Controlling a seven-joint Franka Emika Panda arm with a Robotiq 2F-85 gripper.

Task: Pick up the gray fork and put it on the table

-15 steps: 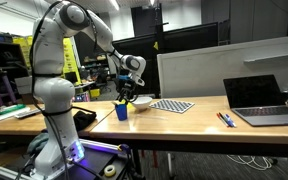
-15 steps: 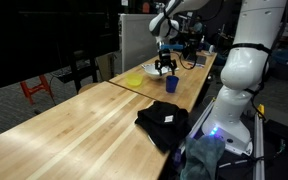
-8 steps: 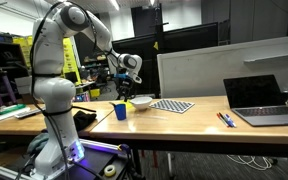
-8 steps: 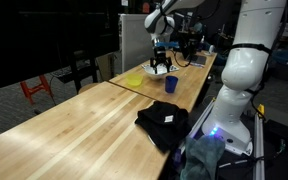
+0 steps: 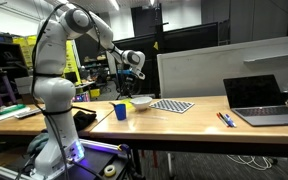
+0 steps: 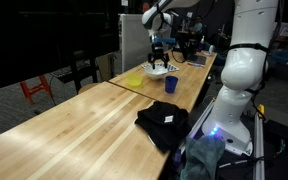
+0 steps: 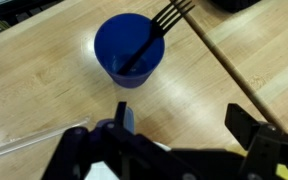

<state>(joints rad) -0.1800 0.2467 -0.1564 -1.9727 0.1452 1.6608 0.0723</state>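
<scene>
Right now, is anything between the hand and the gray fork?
Nothing visible. In the wrist view the open hand hangs off to the side of the gray fork, which leans in the blue cup with its tines clear of the rim. Only the cup's wall surrounds the lower handle.

Blue cup (image 5: 120, 110) nr white bowl (image 5: 141, 102), checkered mat (image 5: 171, 105), laptop (image 5: 259, 100), pens (image 5: 225, 119).

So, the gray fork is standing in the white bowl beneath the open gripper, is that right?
Not quite; the container is wrong. The wrist view shows the gray fork leaning in the blue cup, with its tines past the rim. Nor is it beneath the gripper, which is open off to its side and holds nothing.
</scene>
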